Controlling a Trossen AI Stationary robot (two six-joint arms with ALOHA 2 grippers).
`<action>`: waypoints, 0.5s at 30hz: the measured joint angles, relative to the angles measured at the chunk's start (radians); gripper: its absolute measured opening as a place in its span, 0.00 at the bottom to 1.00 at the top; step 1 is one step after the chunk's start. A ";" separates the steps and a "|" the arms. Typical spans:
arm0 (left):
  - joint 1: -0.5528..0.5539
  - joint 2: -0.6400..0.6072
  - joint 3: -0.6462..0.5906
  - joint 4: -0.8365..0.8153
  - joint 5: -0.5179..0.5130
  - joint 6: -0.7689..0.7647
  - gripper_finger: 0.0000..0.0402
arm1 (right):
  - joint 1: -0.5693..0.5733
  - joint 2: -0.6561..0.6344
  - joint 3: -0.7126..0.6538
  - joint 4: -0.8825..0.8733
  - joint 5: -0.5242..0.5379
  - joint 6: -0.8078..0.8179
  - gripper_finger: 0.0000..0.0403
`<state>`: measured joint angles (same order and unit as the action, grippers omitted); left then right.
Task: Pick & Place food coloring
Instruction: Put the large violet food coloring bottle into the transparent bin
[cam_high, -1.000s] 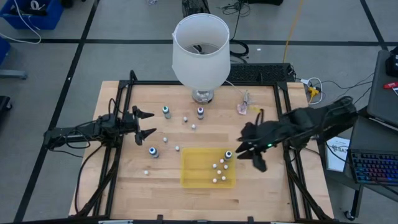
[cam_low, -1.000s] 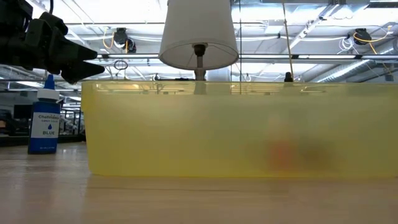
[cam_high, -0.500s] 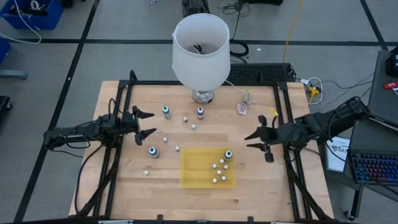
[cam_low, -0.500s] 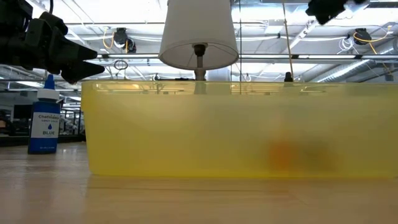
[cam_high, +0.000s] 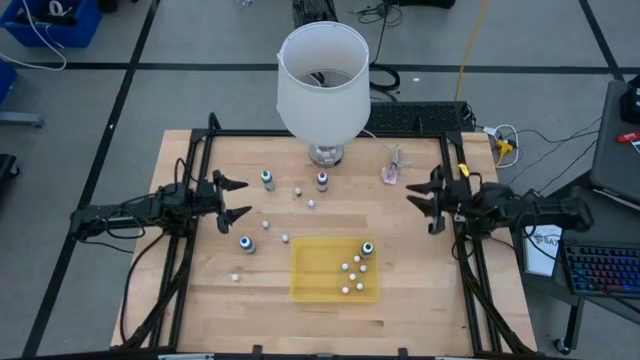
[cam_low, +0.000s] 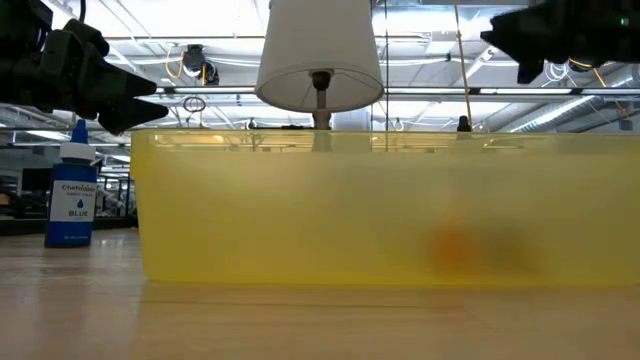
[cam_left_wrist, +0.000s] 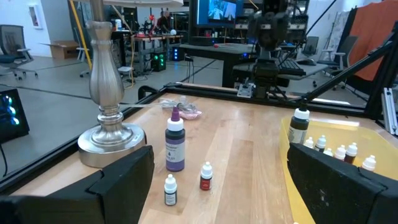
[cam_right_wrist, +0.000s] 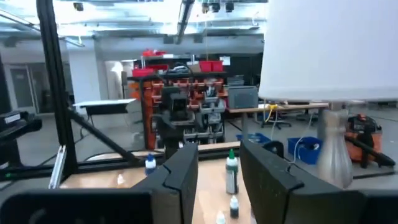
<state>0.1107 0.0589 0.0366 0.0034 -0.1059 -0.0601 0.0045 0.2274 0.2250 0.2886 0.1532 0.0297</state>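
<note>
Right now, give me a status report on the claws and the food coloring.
Left claw open, empty, table's left. Right claw empty, right edge. One big bottle and several small ones in yellow tray; three big bottles and several small ones outside. Nothing blocking.

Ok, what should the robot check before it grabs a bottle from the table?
1. Right gripper empty: ok, nothing sits between its jaws; it hangs at the table's right edge.
2. Left gripper ready: ok, jaws wide open, nothing in them.
3. Big bottles standing up: ok, the front bottle, back-left bottle and back-right bottle are all upright.
4. Room in the yellow tray: ok, its left half is bare.
5. Lamp out of the way: probably not ok for the back-right bottle, which stands close to its base.
</note>
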 joint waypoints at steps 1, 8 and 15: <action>0.000 0.000 0.000 0.000 0.000 0.000 0.91 | -0.013 -0.016 -0.017 -0.004 -0.021 0.000 0.28; 0.000 0.000 0.000 0.000 0.000 0.000 0.91 | -0.041 -0.062 -0.120 -0.001 -0.079 0.013 0.28; 0.000 0.000 0.000 0.000 0.000 0.000 0.91 | -0.041 -0.064 -0.206 0.085 -0.078 0.019 0.28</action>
<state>0.1106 0.0589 0.0366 0.0036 -0.1059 -0.0601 -0.0364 0.1635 0.0193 0.3734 0.0757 0.0490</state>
